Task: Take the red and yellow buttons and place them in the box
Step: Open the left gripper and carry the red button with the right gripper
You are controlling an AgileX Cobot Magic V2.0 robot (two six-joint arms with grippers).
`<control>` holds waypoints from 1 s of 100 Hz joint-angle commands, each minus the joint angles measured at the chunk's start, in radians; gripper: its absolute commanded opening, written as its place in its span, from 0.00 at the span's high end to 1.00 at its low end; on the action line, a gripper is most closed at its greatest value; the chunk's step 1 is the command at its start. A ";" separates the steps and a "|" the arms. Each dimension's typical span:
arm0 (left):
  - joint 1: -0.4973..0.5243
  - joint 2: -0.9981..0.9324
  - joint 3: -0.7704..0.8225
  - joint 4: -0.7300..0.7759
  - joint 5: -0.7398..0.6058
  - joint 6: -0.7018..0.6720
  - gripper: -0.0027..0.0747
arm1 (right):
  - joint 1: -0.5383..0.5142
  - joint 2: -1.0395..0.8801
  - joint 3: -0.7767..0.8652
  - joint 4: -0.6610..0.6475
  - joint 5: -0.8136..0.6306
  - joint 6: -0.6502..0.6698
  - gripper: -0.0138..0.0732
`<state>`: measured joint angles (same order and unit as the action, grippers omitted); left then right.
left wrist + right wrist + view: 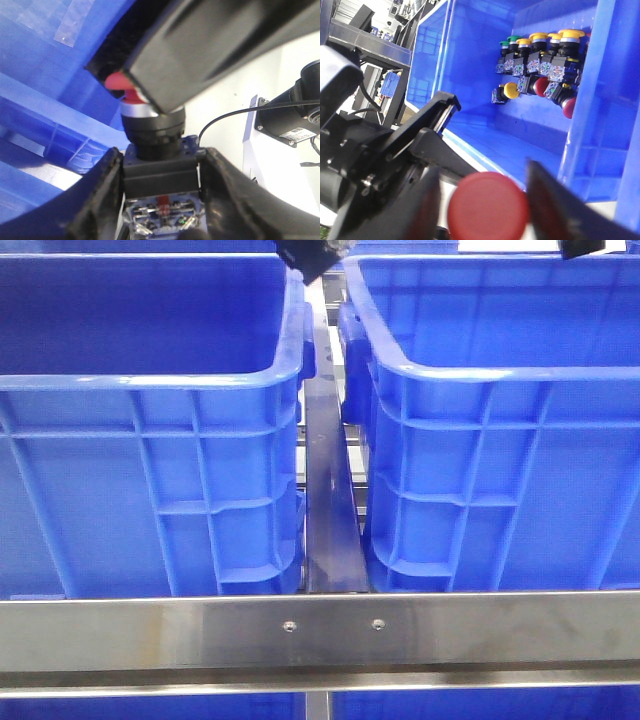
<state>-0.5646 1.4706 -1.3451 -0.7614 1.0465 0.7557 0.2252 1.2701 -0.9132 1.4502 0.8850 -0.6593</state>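
The front view shows two blue crates side by side, the left crate (150, 430) and the right crate (500, 430), parted by a steel rail (330, 510) and fronted by a steel bar (320, 632). Only dark bits of the arms peek in at the top edge; no buttons show there.

The right wrist view looks into a box (470, 75) and shows what the front view hides: a heap of buttons (540, 55) in the upper right of the frame, yellow, red and green caps on dark switch bodies. Beyond the box, upper left, stand dark racks in a bright room.

At the bottom centre of that view a red button (487, 207) sits between the right fingers (420, 210), which close narrowly on it.

In the left wrist view the left fingers (100, 200) grip the dark body of the same red button (120, 82) at frame centre, its cap partly hidden by a black part above. Blue crate wall fills the left; white equipment stands at right.
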 commanded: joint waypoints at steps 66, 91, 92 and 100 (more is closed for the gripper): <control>-0.009 -0.033 -0.024 -0.067 -0.019 0.000 0.15 | -0.006 -0.019 -0.038 0.057 -0.008 -0.044 0.51; -0.009 -0.033 -0.026 -0.067 -0.019 0.000 0.15 | -0.132 -0.019 -0.130 -0.060 -0.106 -0.142 0.51; -0.009 -0.033 -0.026 -0.067 -0.019 0.000 0.15 | -0.136 -0.019 -0.132 -0.066 -0.118 -0.146 0.51; -0.009 -0.033 -0.026 -0.067 -0.019 0.000 0.15 | -0.173 -0.018 -0.160 -0.147 -0.197 -0.152 0.51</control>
<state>-0.5646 1.4706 -1.3451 -0.7630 1.0447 0.7557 0.0911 1.2716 -1.0161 1.3247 0.7641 -0.7835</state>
